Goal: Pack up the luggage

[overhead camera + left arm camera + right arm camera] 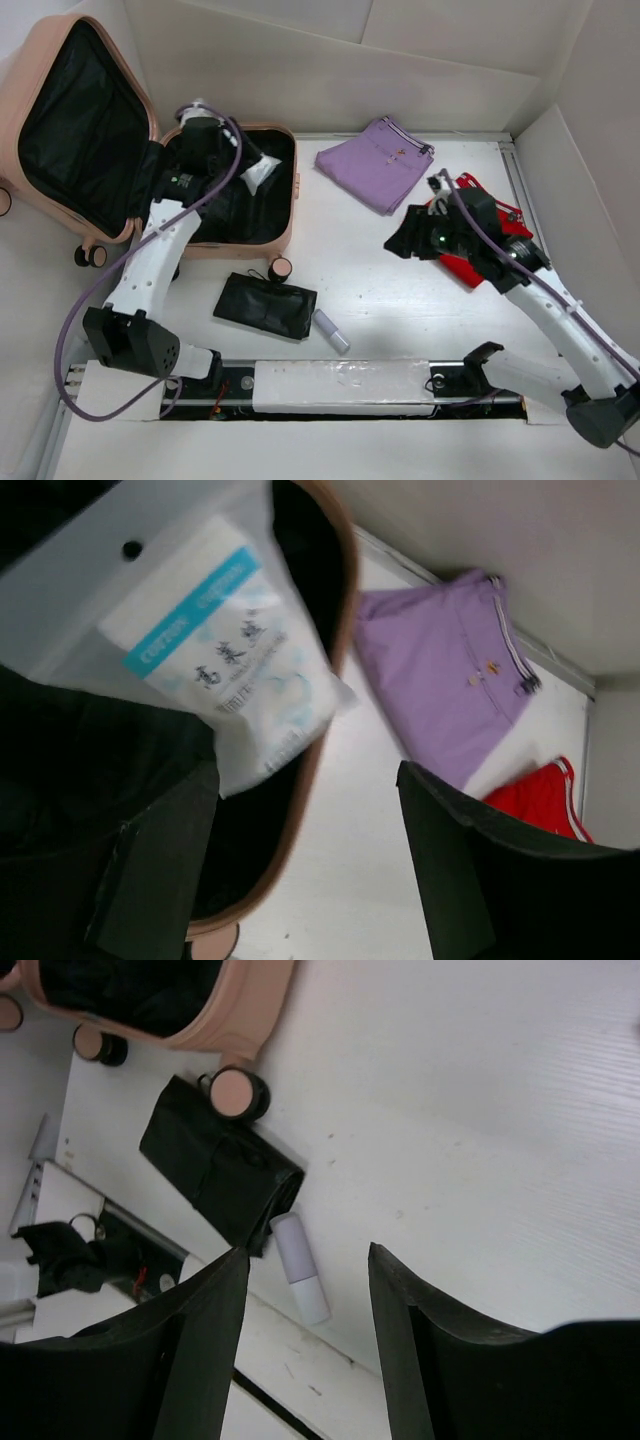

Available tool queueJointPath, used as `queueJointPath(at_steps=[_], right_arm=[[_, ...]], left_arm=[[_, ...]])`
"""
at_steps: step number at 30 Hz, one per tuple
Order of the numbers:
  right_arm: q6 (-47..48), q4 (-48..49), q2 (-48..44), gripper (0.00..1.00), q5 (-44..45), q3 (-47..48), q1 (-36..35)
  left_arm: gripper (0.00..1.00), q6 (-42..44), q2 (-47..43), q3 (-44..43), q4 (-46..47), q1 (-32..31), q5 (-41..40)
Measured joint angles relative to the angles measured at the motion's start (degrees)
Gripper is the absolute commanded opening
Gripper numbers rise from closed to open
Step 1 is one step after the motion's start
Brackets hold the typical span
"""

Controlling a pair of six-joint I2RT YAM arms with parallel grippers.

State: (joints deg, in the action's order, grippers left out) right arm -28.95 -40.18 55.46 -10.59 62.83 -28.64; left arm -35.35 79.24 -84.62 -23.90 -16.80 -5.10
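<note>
Left hand [305, 770] and right hand [307, 1252] gape empty; luggage [291, 205] lies open, wheels [281, 268] toward the arms [150, 262], long axis near-to-far.

My arms [150, 250] are white shells on black joints — a lilac cable [62, 345] loops along each (the left one sags wide) — and my fingers [190, 1350] are matte black.

The suitcase [80, 130] runs off the upper left of the top view, and the left arm [160, 240] covers a good chunk of its lower half, so no telling what's under there. The right arm [480, 240] sits over the red cloth [460, 268] mid-right. Print on the white packet [220, 660] in the left wrist view is slightly blurred but partly readable.
</note>
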Motion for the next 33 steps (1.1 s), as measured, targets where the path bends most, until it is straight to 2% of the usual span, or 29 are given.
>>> queueJointPath(at_steps=[1,3,6,7,8,9,11,15,17,21,27,33], right_arm=[[-0.2,0.96,1.22,0.59,-0.04,0.0,-1.79],[-0.5,2.93,4.37,0.59,-0.28,0.02,-5.55],[-0.96,5.7,10.38,0.57,-0.35,0.02,-12.22],[-1.16,6.71,12.46,0.52,-0.28,0.02,-14.82],[-1.31,7.78,14.56,0.34,-0.35,0.02,-17.2],[-1.29,8.72,16.48,0.3,-0.44,0.02,-19.21],[-2.19,10.99,20.72,0.3,-0.57,0.07,-22.95],[-3.06,14.88,28.33,0.64,-1.31,0.09,-25.83],[-3.08,16.81,31.93,0.69,-1.55,0.09,-26.16],[-2.99,17.07,34.86,0.7,-0.57,-0.44,-27.85],[-3.43,16.85,33.9,0.65,0.94,-5.97,-33.29],[-5.33,15.82,34.91,0.66,2.62,-8.57,-34.21]], left_arm=[[0.73,0.13,0.04,0.83,-0.02,2.78,0.98],[0.73,0.48,1.03,2.51,-0.76,7.26,2.21],[0.73,1.11,1.36,5.81,-2.19,9.16,3.28],[0.73,1.36,0.76,6.91,-2.78,9.01,3.78],[0.73,1.53,0.02,7.74,-3.28,8.85,4.28],[0.73,1.7,-1.16,8.57,-3.61,8.61,4.83],[0.72,1.9,-4.44,10.01,-3.89,8.26,6.1],[0.71,2.08,-12.17,12.48,-3.78,8.26,9.05],[0.71,2.1,-15.17,13.75,-3.8,8.28,10.29],[0.71,2.51,-17.75,15.76,-4.55,8.26,11.98],[0.71,3.87,-17.97,17.42,-6.78,8.26,12.7],[0.71,4.28,-18.01,17.44,-7.02,8.26,15.5]])
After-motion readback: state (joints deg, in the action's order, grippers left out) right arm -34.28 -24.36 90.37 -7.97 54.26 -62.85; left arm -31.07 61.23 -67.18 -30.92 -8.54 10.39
